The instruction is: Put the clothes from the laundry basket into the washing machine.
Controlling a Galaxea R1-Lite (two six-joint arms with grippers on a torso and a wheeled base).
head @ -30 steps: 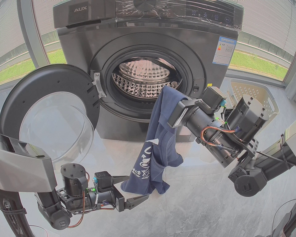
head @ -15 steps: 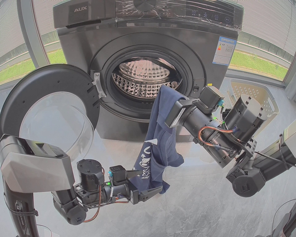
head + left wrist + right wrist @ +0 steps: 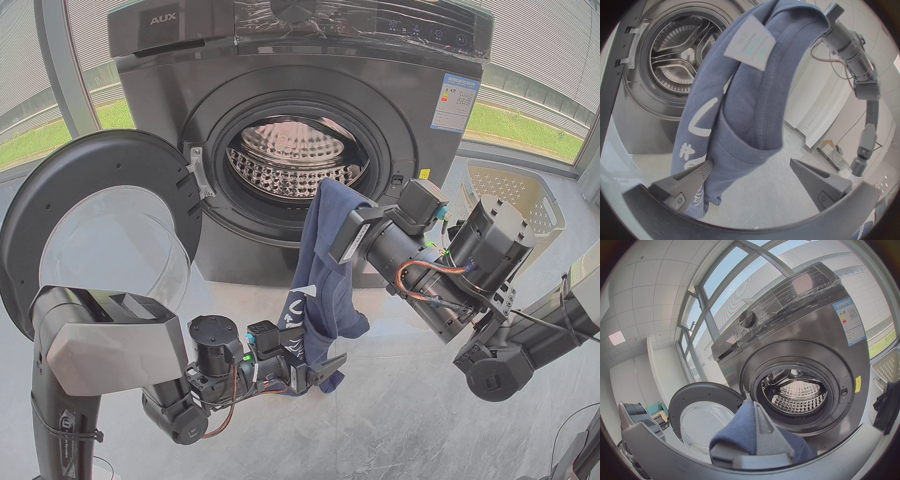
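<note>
A: What had moved in the last second?

B: The left arm had swung in from the robot's left. The left gripper [image 3: 315,350] ended at the bottom of the navy blue cotton T-shirt with white lettering [image 3: 322,287]. The right arm had stayed almost still, holding the shirt.

A: And the room?

B: A pale grey, marble-patterned tile floor [image 3: 406,425], and tall windows [image 3: 31,144] with grass outside behind the dark grey front-loading washing machine [image 3: 156,94].

A: How did the shirt look?

B: It was long and limp, folded over itself, with a white care tag [image 3: 750,42] showing near the top. The right gripper [image 3: 340,212] was clenched on its upper end, just in front of the lower rim of the shiny steel drum [image 3: 290,162]. The rest hung down toward the floor.

A: And the left hand?

B: It was released, its jaws spread wide. The shirt's lower fold hung between them, and one finger [image 3: 693,178] was against the cloth at the printed side.

A: Anything around it?

B: The round black door with a clear bowl window [image 3: 94,181] stood swung fully open on the robot's left. A cream perforated plastic laundry basket [image 3: 531,194] sat on the floor to the right of the machine, partly behind the right arm. A dark cloth [image 3: 890,405] showed beside it.
</note>
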